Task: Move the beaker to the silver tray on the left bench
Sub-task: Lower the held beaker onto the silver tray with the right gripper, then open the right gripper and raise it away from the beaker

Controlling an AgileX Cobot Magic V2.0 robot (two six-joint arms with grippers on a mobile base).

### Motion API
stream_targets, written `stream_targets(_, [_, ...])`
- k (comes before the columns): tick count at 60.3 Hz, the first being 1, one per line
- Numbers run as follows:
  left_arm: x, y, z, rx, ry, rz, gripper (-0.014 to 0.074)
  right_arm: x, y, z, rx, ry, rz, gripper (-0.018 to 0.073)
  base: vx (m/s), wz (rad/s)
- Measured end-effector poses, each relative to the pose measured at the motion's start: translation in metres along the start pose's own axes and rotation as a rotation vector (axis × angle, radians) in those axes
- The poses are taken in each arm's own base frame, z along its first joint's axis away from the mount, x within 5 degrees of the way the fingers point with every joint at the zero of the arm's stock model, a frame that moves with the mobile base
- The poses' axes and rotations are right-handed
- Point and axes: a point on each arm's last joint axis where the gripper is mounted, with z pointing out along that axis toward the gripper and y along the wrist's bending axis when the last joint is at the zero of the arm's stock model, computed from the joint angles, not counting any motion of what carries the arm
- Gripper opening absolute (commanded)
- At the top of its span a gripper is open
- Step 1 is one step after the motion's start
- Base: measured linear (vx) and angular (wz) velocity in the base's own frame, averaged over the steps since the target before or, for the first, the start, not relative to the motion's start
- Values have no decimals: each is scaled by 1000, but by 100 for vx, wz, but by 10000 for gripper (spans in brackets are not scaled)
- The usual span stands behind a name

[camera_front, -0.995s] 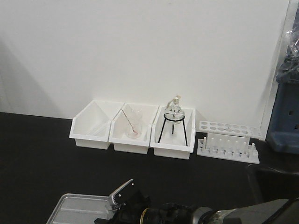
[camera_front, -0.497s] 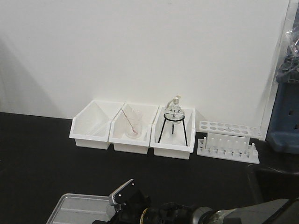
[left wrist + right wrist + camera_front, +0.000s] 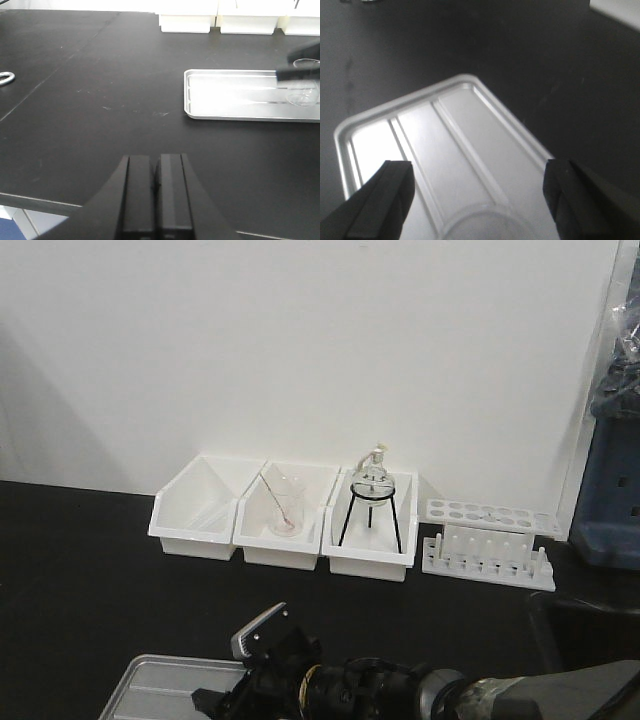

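The silver tray (image 3: 160, 685) lies on the black bench at the bottom left; it also shows in the left wrist view (image 3: 235, 95) and the right wrist view (image 3: 420, 130). The clear glass beaker (image 3: 302, 92) stands at the tray's right end, and its rim (image 3: 485, 220) shows low between my right fingers. My right gripper (image 3: 479, 172) is open above the tray, with its fingers apart on either side of the beaker; it also shows in the front view (image 3: 265, 655). My left gripper (image 3: 156, 185) is shut and empty over bare bench, left of the tray.
Three white bins (image 3: 283, 515) stand by the back wall; the middle one holds glassware, the right one a black tripod with a flask (image 3: 372, 495). A white test tube rack (image 3: 487, 540) stands to their right. A metal ring (image 3: 5, 77) lies at the far left.
My right gripper has risen slightly over the tray's right end, and more of the arm shows. The bins and rack have not moved.
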Motion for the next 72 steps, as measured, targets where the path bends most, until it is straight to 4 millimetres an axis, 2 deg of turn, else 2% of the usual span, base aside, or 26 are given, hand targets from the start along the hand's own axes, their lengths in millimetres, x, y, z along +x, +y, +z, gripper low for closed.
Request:
stream_targets(9, [0, 0, 0, 0, 0, 0, 1, -25, 3, -12, 3, -55, -20, 591, 0, 0])
stream_targets(17, [0, 0, 0, 0, 0, 0, 1, -63, 10, -36, 4, -127, -42, 581, 0, 0])
stream_targets(21, [0, 0, 0, 0, 0, 0, 1, -87, 18, -61, 5, -167, -46, 571, 0, 0])
stream_targets(23, [0, 0, 0, 0, 0, 0, 1, -108, 26, -85, 7, -207, -64, 559, 0, 0])
stream_targets(28, [0, 0, 0, 0, 0, 0, 1, -127, 40, -127, 14, -239, -105, 535, 0, 0])
stream_targets(40, [0, 0, 0, 0, 0, 0, 1, -124, 76, -227, 38, -287, -169, 446, 0, 0])
stream_targets(47, [0, 0, 0, 0, 0, 0, 1, -113, 92, -272, 59, -330, -184, 395, 0, 0])
stream_targets(58, [0, 0, 0, 0, 0, 0, 1, -86, 110, -328, 99, -394, -207, 341, 0, 0])
stream_targets(72, [0, 0, 0, 0, 0, 0, 1, -53, 133, -387, 115, -545, -253, 295, 0, 0])
